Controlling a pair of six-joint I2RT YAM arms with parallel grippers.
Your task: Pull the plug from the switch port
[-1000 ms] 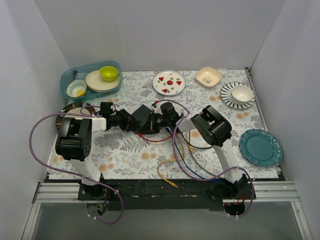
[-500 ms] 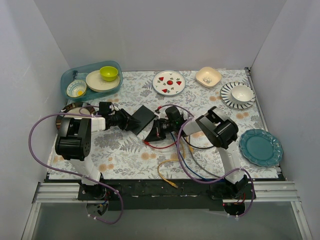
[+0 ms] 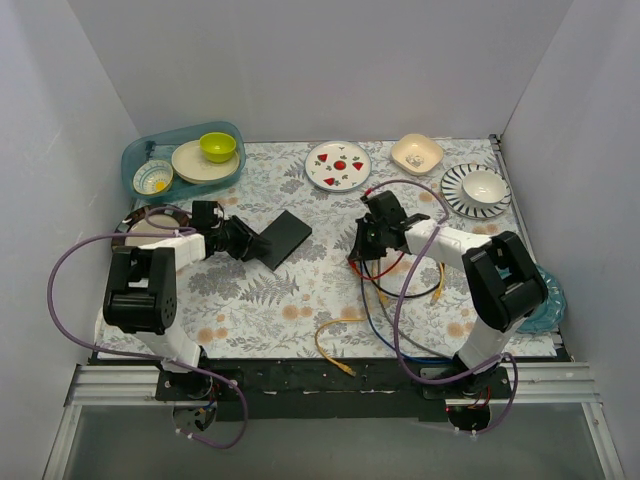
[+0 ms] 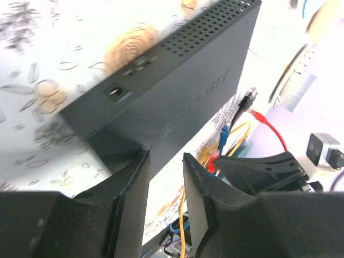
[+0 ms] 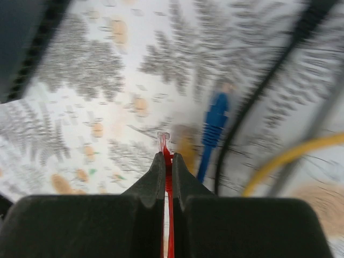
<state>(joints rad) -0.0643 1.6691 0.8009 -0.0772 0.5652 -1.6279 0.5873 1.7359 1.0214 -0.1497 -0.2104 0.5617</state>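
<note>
— Right gripper (image 5: 165, 161) is being pinched tight on the red cable (image 5: 167, 236) behind its clear plug (image 5: 163, 140), held well apart from the switch (image 3: 283, 236).
— And the switch?
— Its corner has been let go by the left gripper (image 4: 165, 161), narrowly parted.

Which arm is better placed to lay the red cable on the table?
Right. Its jaws are shut on the red cable, clear of the switch; the left arm's jaws are open and hold nothing.
</note>
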